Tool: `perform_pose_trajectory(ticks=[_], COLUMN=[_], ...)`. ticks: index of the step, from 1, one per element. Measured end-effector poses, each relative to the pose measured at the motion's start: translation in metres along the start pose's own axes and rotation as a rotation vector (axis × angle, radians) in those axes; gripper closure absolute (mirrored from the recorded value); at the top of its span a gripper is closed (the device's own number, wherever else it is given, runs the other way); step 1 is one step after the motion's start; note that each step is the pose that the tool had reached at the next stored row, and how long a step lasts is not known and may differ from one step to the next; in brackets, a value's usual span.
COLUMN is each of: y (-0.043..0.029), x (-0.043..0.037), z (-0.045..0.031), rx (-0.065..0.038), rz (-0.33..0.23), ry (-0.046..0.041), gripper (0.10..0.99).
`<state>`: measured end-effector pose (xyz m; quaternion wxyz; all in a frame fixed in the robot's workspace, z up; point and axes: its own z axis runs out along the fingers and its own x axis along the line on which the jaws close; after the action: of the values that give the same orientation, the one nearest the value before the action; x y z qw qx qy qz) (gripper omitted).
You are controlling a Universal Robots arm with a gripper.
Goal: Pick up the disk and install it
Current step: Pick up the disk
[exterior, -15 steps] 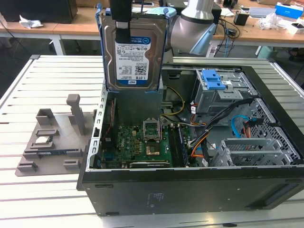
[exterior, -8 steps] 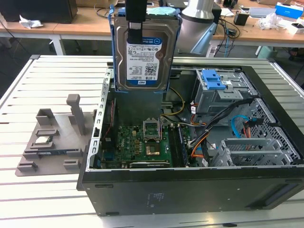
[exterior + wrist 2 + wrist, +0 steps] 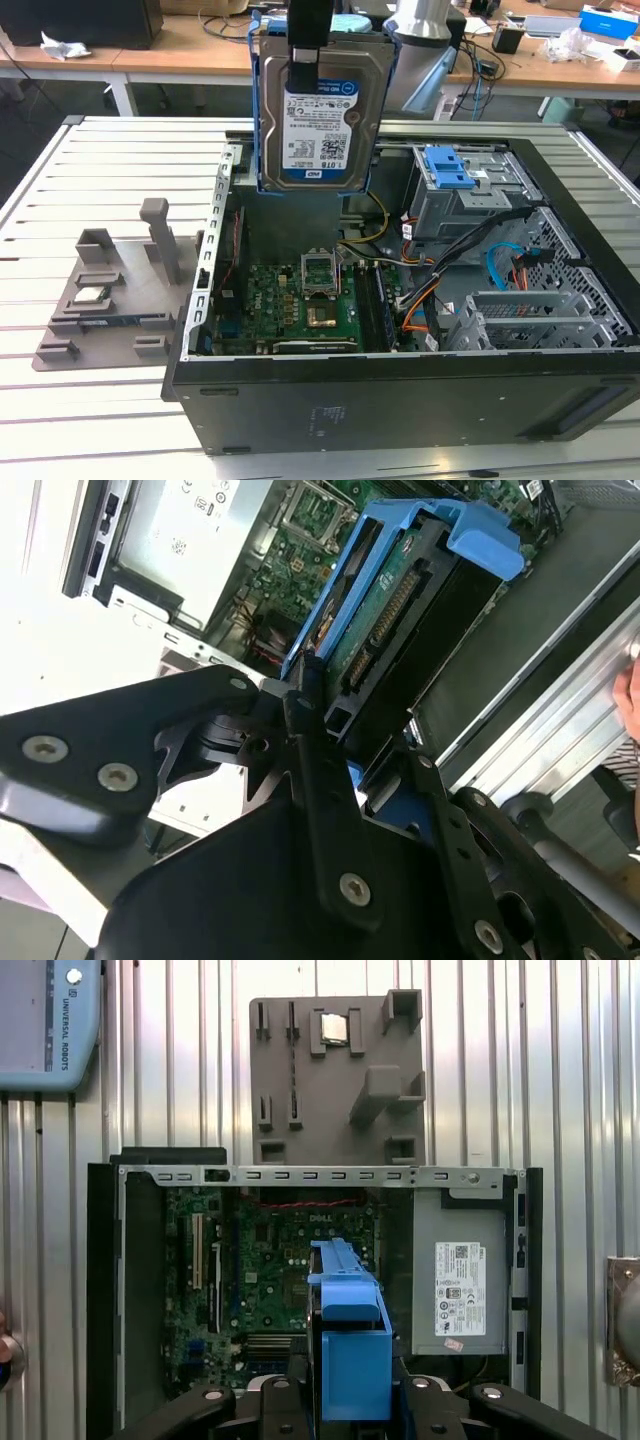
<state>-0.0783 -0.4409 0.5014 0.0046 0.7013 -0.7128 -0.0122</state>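
the gripper (image 3: 303, 62) was clamped on the disk (image 3: 320, 135), one finger (image 3: 302, 75) pressed against the labelled face. it held the disk upright in the air over the open computer case (image 3: 400, 400), above the motherboard (image 3: 290, 300).

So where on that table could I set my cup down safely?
The bare slatted table around the grey fixture, on the exterior view's left of the computer case, is free. Inside the case it is crowded: motherboard, cables, and the disk held above.
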Motion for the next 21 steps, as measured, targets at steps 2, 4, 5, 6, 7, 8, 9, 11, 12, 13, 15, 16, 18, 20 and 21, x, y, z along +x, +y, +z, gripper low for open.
perform_pose_trajectory(ticks=[2,4,5,6,7,8,9,11,12,13,15,16,18,20,21], y=[-0.0033,-0.0068,-0.0086,-0.0095,-0.0104,-0.0115,-0.0124,-0.015,-0.0158,-0.0168,-0.0193,-0.0208,-0.0228,-0.0247,-0.026], x=[0.0,-0.0001,-0.0001,-0.0001,-0.0002,-0.0002,-0.0002,-0.0002,-0.0003,-0.0003,-0.0003,-0.0003,-0.0003,-0.0004,-0.0004], z=[0.0001,0.0002,0.0002,0.0003,0.0003,0.0003,0.0004,0.0004,0.0005,0.0005,0.0006,0.0006,0.0007,0.0008,0.0008], rx=[0.0,0.0,0.0,0.0,0.0,0.0,0.0,0.0,0.0,0.0,0.0,0.0,0.0,0.0,0.0], rz=[0.0,0.0,0.0,0.0,0.0,0.0,0.0,0.0,0.0,0.0,0.0,0.0,0.0,0.0,0.0], ry=[0.0,0.0,0.0,0.0,0.0,0.0,0.0,0.0,0.0,0.0,0.0,0.0,0.0,0.0,0.0], gripper=[0.722,0.722,0.722,0.722,0.722,0.722,0.722,0.722,0.722,0.722,0.722,0.722,0.722,0.722,0.722])
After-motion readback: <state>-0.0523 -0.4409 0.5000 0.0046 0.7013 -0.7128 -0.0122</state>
